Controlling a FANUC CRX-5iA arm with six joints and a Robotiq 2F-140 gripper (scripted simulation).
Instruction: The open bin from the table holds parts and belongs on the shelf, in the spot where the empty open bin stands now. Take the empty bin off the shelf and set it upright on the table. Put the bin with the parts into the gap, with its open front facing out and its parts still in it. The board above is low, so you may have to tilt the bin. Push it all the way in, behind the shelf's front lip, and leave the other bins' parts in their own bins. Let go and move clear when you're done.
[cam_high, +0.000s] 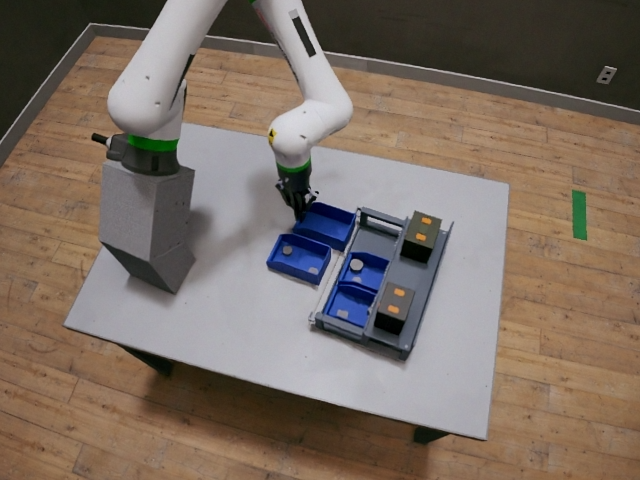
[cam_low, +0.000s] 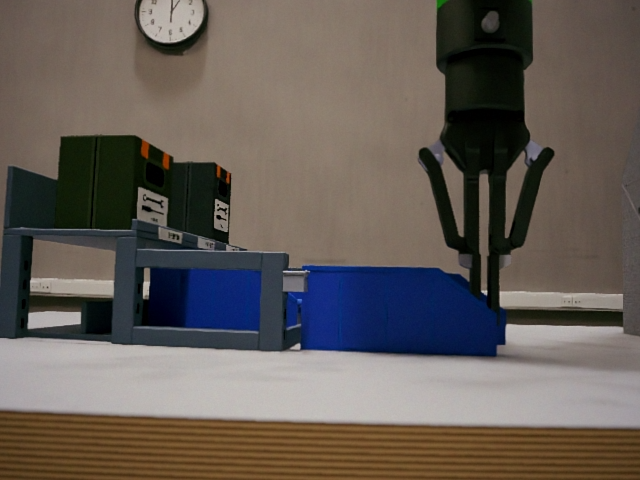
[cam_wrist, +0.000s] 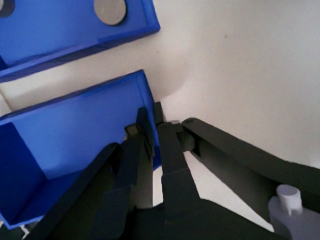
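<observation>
The empty blue bin (cam_high: 326, 224) (cam_low: 387, 312) (cam_wrist: 85, 122) is upright and about level on the table, just outside the shelf. Its back is close to the shelf's front rail. My gripper (cam_high: 299, 215) (cam_low: 485, 304) (cam_wrist: 153, 115) points down, shut on this bin's low front wall, with one finger inside and one outside. The blue bin with parts (cam_high: 299, 263) (cam_wrist: 55, 32) stands upright on the table beside it, with grey parts inside. The shelf (cam_high: 431, 281) (cam_low: 196, 338) has an open gap (cam_high: 376, 242) at the end facing the empty bin.
Two blue bins with grey parts, one in the middle (cam_high: 369, 279) and one at the near end (cam_high: 356, 302), sit in the shelf beside the gap. Two dark boxes (cam_high: 416, 250) (cam_high: 390, 320) stand on the upper board. The white front rail (cam_high: 324, 294) (cam_low: 295, 281) runs along the shelf's front.
</observation>
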